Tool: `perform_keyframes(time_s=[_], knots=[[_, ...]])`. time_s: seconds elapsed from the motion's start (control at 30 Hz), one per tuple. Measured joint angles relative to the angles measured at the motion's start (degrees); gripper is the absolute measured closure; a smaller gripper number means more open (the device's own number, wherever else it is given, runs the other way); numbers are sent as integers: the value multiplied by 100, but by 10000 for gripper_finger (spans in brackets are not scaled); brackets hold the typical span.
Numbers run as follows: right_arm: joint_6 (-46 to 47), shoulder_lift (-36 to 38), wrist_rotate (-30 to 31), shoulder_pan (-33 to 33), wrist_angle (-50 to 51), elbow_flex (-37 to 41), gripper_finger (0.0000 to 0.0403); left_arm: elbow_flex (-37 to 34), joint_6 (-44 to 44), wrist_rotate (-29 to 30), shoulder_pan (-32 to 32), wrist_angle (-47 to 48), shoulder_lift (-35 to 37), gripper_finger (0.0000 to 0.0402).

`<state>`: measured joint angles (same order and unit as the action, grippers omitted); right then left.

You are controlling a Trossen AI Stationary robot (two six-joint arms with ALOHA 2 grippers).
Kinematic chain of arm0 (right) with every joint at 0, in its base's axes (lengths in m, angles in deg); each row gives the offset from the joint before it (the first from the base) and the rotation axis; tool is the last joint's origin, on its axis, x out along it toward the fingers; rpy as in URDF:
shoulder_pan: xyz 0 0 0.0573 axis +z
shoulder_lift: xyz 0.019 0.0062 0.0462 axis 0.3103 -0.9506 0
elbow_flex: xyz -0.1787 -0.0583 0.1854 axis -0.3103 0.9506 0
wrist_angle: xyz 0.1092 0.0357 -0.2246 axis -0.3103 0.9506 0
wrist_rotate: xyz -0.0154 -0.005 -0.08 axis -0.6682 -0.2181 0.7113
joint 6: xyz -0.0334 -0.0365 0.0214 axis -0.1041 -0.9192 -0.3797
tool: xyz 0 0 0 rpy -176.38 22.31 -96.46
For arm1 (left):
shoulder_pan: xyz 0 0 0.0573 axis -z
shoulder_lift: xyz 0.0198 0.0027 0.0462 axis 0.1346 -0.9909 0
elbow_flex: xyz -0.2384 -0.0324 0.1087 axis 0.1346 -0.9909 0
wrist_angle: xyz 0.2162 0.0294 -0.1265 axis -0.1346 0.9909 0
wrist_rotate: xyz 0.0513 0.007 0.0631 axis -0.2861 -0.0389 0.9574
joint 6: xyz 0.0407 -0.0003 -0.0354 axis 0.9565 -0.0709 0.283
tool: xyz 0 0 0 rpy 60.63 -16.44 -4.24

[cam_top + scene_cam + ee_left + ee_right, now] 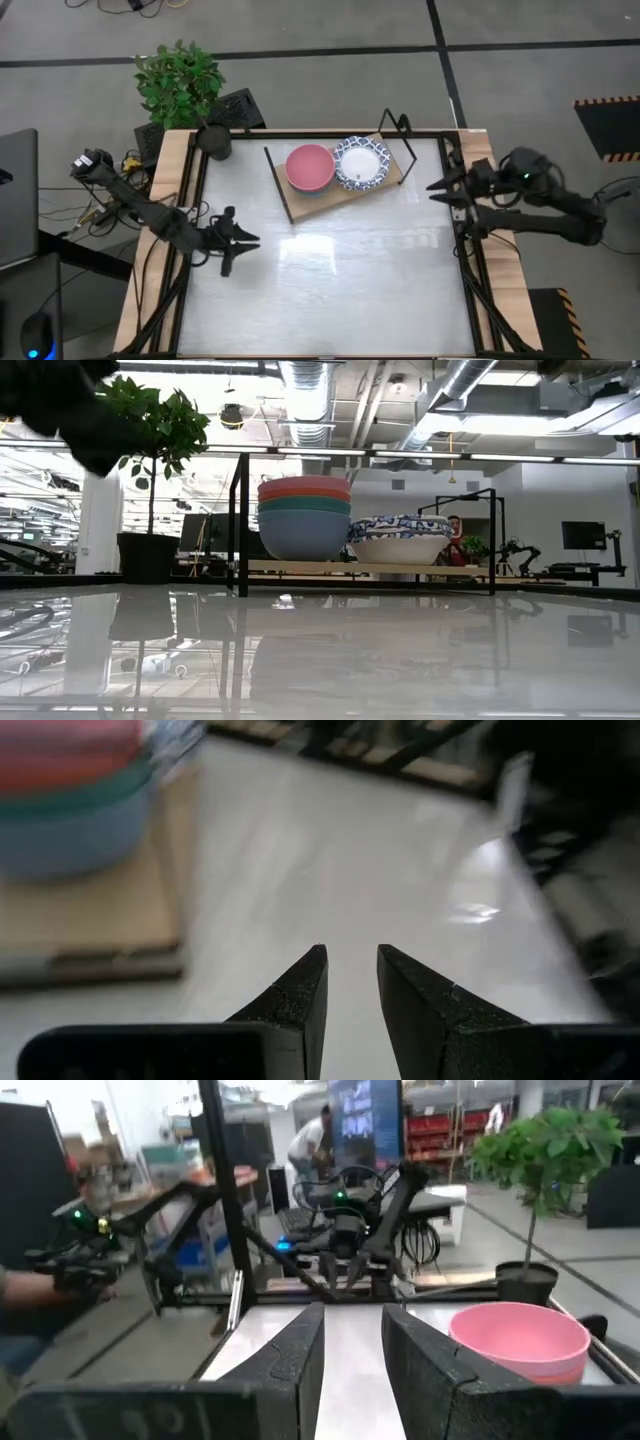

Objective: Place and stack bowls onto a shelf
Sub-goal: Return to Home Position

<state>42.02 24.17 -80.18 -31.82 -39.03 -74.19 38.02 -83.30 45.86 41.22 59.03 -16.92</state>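
Bowls (310, 167) shelved; left gripper (250, 240), right gripper (433, 187) seemingly ajar

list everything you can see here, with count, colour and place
plain bowls: four in one stack, pink on top, then orange, green, blue; on the shelf, nearer the plant
patterned bowls: nested stack, number unclear, white with blue rims; on the shelf beside the plain stack
shelf: one, light-brown board on black wire frame; far side of the table
table: one, white top
potted plant: one, green; by the table's far left corner
people: at least two, one in the room beyond, one partly in view at the right wrist view's left edge
left pincer: one, dark, open, empty; table's left side
right pincer: one, dark, open, empty; table's right edge
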Motion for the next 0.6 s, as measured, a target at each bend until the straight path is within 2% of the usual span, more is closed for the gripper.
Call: perform_keyframes(time_s=[0.07,0.17,0.33,0.5,0.6], knots=[[192,295,15,-2,-449,517,274,0,318,-404,-139,-242,296,325],[410,593,25,-2,-916,1147,274,0,702,-698,-343,-307,890,325],[766,820,37,-16,-1497,1945,274,0,1008,-1210,-627,62,1996,325],[927,853,40,-28,-2003,2478,274,-35,900,-1318,-685,621,2982,325],[1062,853,40,-28,-2399,2852,274,-473,808,-1320,-683,507,3539,325]])
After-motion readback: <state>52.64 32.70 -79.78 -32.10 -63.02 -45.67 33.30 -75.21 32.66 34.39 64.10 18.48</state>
